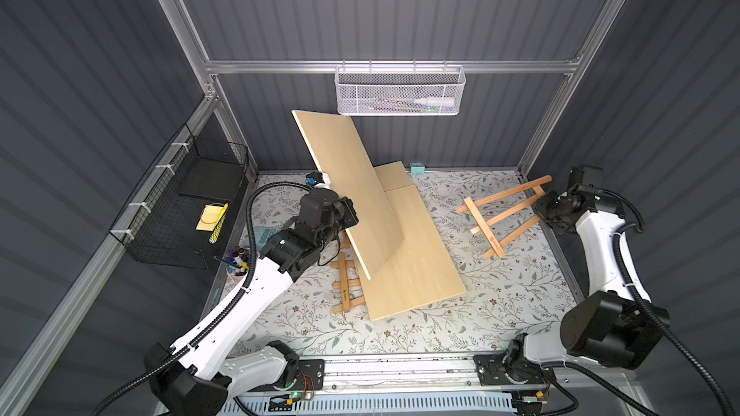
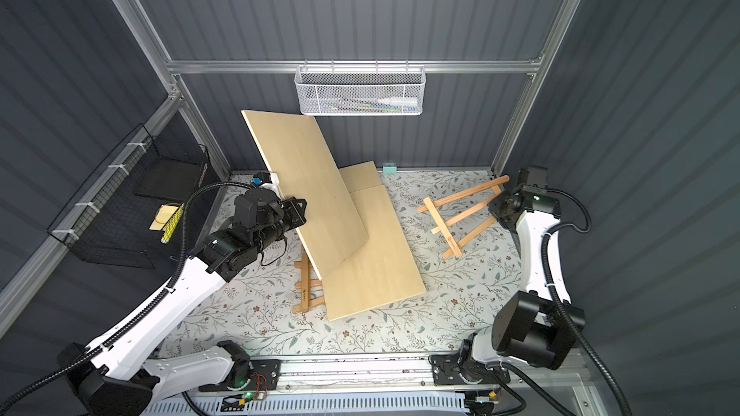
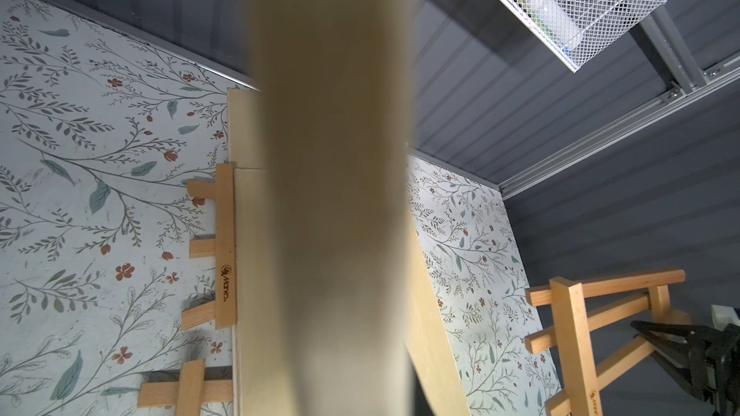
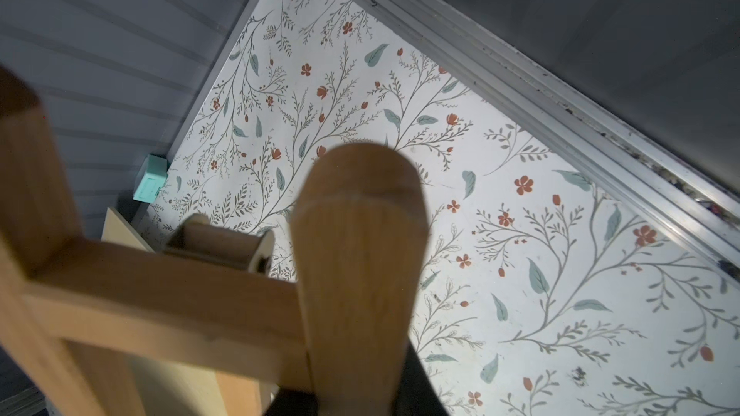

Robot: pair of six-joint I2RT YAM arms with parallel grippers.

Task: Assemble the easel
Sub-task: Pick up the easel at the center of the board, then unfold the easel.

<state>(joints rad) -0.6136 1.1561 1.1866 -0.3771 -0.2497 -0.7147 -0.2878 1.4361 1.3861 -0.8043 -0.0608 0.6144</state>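
My left gripper is shut on the long edge of a pale plywood board. The board is lifted off the table and tilted, and it fills the middle of the left wrist view as a blurred board edge. Below it a second board lies flat, partly covering a wooden easel frame. At the right, another easel frame is raised at one end. My right gripper is shut on its lower leg.
A white mesh basket hangs on the back rail just above the lifted board's far corner. A black wire basket is fixed to the left wall, with a cup of paints below it. A small teal box sits at the back wall.
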